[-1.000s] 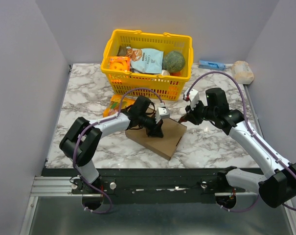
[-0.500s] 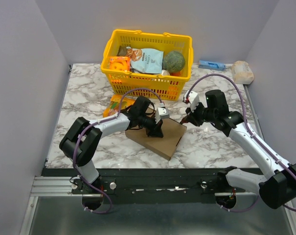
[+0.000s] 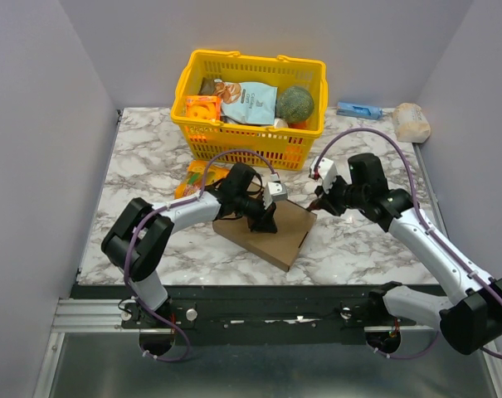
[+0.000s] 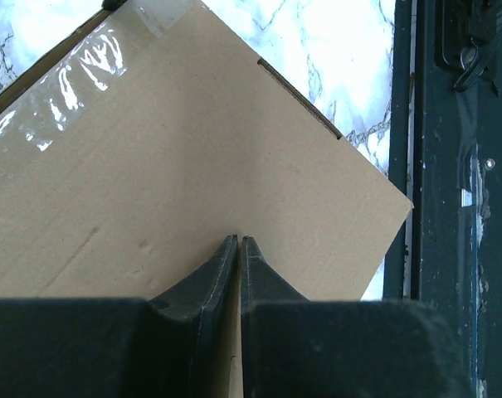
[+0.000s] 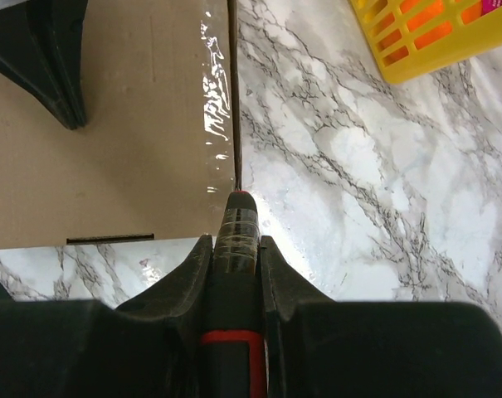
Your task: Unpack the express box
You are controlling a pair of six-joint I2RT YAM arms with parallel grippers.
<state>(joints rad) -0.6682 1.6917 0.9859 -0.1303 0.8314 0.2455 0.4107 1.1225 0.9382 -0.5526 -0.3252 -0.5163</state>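
- The express box (image 3: pixel 275 238) lies flat and shut on the marble desk (image 3: pixel 147 157), in front of the yellow basket (image 3: pixel 249 143).
- The left end effector (image 4: pixel 239 242) has its fingers pressed together, with the tips on the box lid.
- The right end effector (image 5: pixel 235 242) grips a black tool (image 5: pixel 236 217) with a red band. The tool's tip is at the box's edge, which is sealed with clear tape (image 5: pixel 216 112).

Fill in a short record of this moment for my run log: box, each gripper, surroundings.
box: brown cardboard, lid closed, flat on the marble table, in front of the yellow basket
tape: clear strip along one box edge
left gripper: shut, tips on the box lid
right gripper: shut on a black-and-red tool, tip at the taped edge
basket contents: packets and groceries, apart from both grippers
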